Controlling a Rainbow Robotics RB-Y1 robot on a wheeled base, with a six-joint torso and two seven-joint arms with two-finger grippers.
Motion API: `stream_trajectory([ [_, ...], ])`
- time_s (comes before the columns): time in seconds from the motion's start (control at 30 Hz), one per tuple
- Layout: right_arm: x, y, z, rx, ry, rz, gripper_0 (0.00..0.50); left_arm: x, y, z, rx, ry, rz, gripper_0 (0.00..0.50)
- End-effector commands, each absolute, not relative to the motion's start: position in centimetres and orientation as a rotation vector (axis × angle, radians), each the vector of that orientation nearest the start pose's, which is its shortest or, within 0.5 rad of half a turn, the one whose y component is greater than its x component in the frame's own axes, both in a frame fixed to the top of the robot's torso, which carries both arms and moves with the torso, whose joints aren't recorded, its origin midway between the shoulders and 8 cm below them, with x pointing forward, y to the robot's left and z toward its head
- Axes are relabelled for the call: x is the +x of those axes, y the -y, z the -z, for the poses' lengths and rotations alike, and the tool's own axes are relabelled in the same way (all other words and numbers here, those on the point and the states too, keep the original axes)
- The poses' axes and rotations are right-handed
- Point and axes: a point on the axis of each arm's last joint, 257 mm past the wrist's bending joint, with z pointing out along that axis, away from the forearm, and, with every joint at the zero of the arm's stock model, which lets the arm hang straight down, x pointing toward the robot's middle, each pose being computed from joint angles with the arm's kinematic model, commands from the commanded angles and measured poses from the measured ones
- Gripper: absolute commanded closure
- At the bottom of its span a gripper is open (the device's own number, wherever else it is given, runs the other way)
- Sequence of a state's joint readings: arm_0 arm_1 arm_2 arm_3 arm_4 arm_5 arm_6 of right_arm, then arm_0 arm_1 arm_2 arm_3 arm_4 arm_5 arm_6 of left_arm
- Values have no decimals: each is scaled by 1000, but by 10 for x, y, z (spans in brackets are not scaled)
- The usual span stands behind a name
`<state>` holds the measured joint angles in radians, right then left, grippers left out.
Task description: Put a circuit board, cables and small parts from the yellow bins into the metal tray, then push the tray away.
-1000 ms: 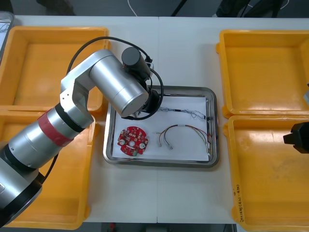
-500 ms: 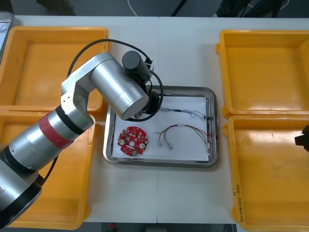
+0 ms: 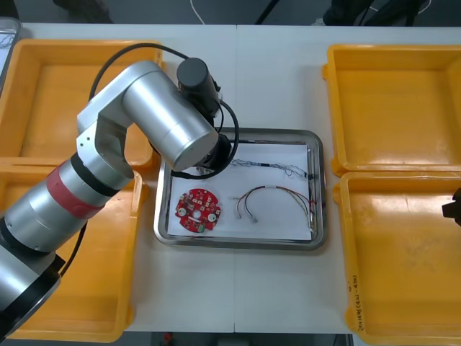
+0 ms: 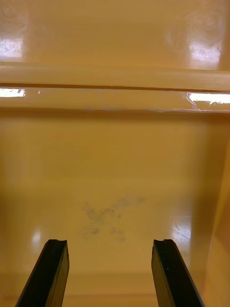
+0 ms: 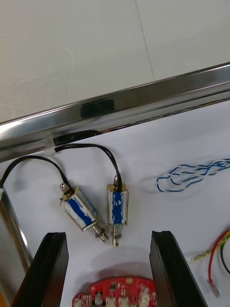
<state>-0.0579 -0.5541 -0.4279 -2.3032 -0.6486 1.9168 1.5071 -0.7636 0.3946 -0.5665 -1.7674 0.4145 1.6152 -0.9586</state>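
Observation:
My left gripper (image 5: 109, 271) hangs open just above the metal tray (image 5: 120, 109), its fingers apart with nothing between them. Just beyond the fingertips lie two small metal parts (image 5: 117, 208) with blue bands and black leads, on the tray's white inside. A twisted blue and white cable (image 5: 191, 175) and the red circuit board (image 5: 117, 293) lie close by. In the front view the left arm (image 3: 166, 130) covers the tray's (image 3: 238, 241) far left corner; the circuit board (image 3: 197, 210), a red and yellow cable (image 3: 277, 200) and the blue and white cable (image 3: 277, 166) lie in it. My right gripper (image 4: 110, 273) stands open over a bin floor.
Two yellow bins (image 3: 72, 94) (image 3: 79, 288) flank the tray on the left and two more (image 3: 396, 108) (image 3: 403, 267) on the right. The right gripper (image 3: 455, 209) sits at the right edge over the near right bin. Bare table lies beyond the tray.
The left gripper has opened, and its arm has shifted a little up and to the left over the tray. The right gripper has drawn back toward the right edge.

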Motion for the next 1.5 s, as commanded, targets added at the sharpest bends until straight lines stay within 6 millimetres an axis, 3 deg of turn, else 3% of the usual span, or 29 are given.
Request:
stream_trajectory([
  [0.03,352,400,172,55,-2578,134,0,496,-92,164,218,-2504,79,0],
  [0.37,352,395,174,33,-2587,124,0,479,-153,118,111,-2560,93,0],
  [0.7,351,392,176,12,-2593,120,0,486,-210,79,98,-2496,129,0],
  [0.93,351,391,177,7,-2595,116,0,482,-255,86,78,-2505,65,0],
  [1.13,356,381,173,-46,-2590,104,0,473,-275,95,48,-2526,59,0],
  [1.5,374,302,146,-493,-2548,-6,0,448,-308,101,36,-2534,49,0],
])
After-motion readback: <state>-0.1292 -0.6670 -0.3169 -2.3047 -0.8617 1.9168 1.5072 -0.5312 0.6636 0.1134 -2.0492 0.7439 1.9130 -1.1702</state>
